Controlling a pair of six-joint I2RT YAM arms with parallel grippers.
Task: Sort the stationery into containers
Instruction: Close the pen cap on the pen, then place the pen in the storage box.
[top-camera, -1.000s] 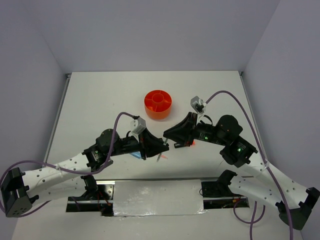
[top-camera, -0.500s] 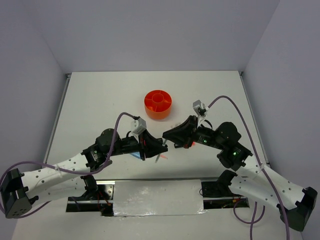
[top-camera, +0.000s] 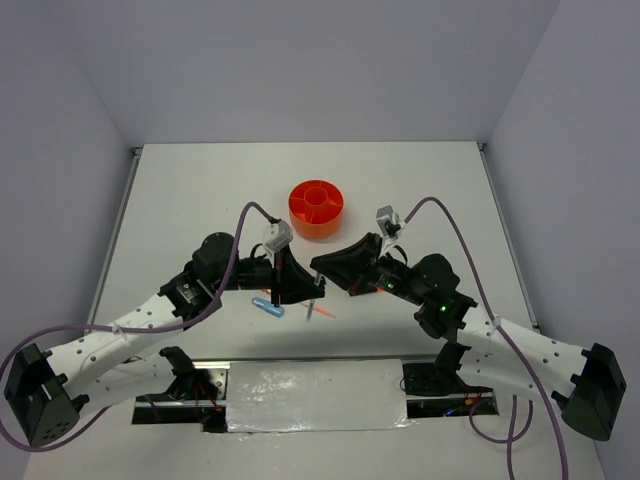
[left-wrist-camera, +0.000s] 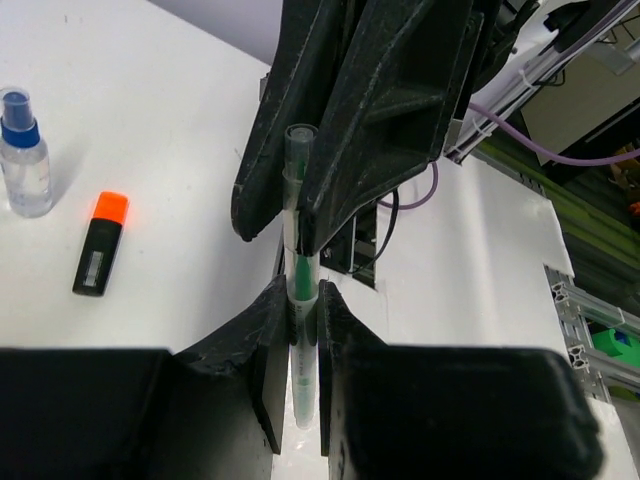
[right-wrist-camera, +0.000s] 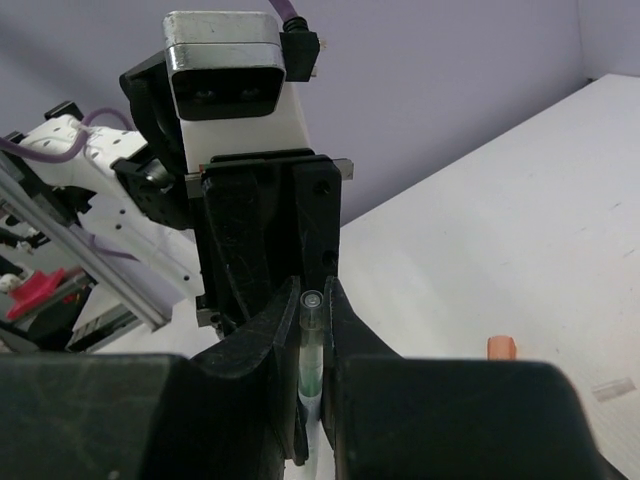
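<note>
the grey pen (left-wrist-camera: 302, 270) is sitting between the two grippers, at about 6 o'clock from the orange tub (top-camera: 316, 208) in the top view. the left gripper (left-wrist-camera: 303, 300) is pinching its lower barrel, and the right gripper (right-wrist-camera: 311, 300) is pinching the far end, jaws pressing on the pen from both sides. in the left wrist view its long axis is running toward 12 o'clock, with the open tip pointing into the right gripper. a blue capsule (top-camera: 268, 306) and a pink pen (top-camera: 322, 314) are lying on the white table (top-camera: 200, 190) nearby. plain pale lilac walls are enclosing the table on three sides.
</note>
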